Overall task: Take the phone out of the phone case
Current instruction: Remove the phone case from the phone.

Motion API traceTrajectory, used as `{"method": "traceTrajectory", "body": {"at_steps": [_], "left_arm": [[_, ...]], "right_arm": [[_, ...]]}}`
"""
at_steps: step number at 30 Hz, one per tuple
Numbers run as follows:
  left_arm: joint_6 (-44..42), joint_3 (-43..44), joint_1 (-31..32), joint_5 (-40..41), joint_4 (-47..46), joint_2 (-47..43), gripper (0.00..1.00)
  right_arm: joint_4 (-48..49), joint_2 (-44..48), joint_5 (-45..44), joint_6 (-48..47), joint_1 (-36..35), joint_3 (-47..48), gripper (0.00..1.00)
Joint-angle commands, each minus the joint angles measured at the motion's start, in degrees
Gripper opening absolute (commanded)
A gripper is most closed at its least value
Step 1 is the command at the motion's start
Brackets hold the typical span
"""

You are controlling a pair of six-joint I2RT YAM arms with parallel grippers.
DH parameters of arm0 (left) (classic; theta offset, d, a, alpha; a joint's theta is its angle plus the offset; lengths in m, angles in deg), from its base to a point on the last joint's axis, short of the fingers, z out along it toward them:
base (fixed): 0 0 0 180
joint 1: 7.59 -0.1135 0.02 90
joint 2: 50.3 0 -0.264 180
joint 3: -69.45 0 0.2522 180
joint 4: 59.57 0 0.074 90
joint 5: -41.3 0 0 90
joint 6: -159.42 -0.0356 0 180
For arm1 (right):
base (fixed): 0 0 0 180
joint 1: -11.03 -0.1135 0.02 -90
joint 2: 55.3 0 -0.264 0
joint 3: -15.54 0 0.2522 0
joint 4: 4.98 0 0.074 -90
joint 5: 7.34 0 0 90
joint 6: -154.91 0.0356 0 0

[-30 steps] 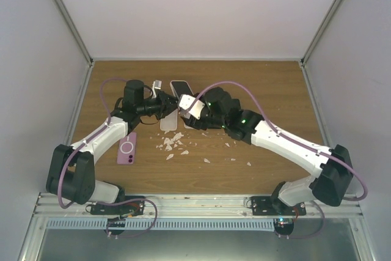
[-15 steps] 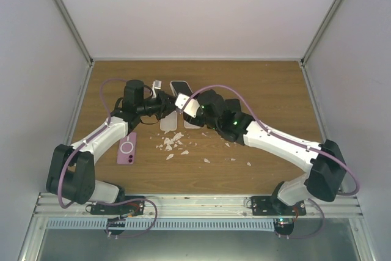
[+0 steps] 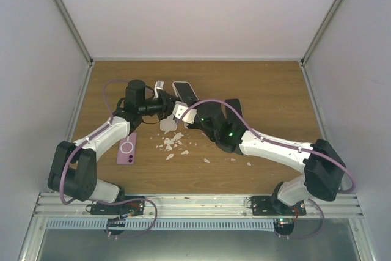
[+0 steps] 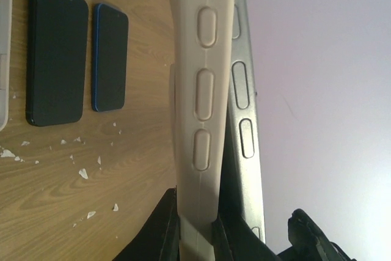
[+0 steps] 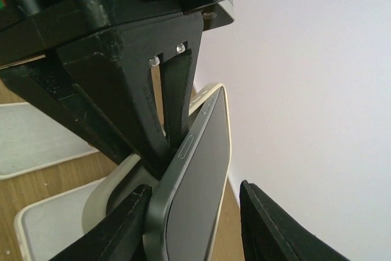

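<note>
A grey phone (image 3: 183, 92) sits partly out of a cream case (image 4: 204, 90); in the left wrist view the phone's edge (image 4: 244, 108) stands apart from the case's button side. My left gripper (image 4: 197, 212) is shut on the case's side wall and holds it off the table, as the top view (image 3: 166, 104) also shows. My right gripper (image 5: 194, 189) is open and straddles the phone (image 5: 198, 200). Its left finger (image 5: 122, 227) touches the phone's edge. Its right finger (image 5: 275, 224) stands clear of the screen. The right gripper also shows in the top view (image 3: 183, 114).
A pink phone case (image 3: 127, 149) lies at the left. Clear cases (image 3: 168, 124) and white scraps (image 3: 174, 143) lie under the grippers. Two dark phones (image 4: 57, 53) (image 4: 110, 56) lie flat on the wood. Pale cases (image 5: 36, 139) lie below the right gripper.
My right arm has shifted a little and its gripper has turned beside the left gripper, around the phone. The left arm has barely moved.
</note>
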Motion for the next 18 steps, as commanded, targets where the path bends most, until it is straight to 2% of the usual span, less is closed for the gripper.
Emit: {"method": "traceTrajectory", "body": {"at_steps": [1, 9, 14, 18], "left_arm": [[0.02, -0.21, 1.63, -7.67, -7.89, -1.15, 0.0], [-0.46, -0.87, 2.12, -8.9, -8.22, -2.19, 0.0], [-0.89, -0.96, 2.11, -8.75, -7.9, -2.33, 0.0], [-2.21, -1.04, 1.95, -8.04, -6.5, -2.18, 0.0]], "right_arm": [[7.39, -1.03, -5.02, -4.59, 0.09, -1.75, 0.39], [8.9, -2.98, -5.71, -5.47, 0.71, -2.28, 0.36], [6.9, -3.42, -5.33, -5.19, 2.0, -0.24, 0.21], [0.93, -2.69, -1.88, -1.35, 2.98, 3.22, 0.07]]}}
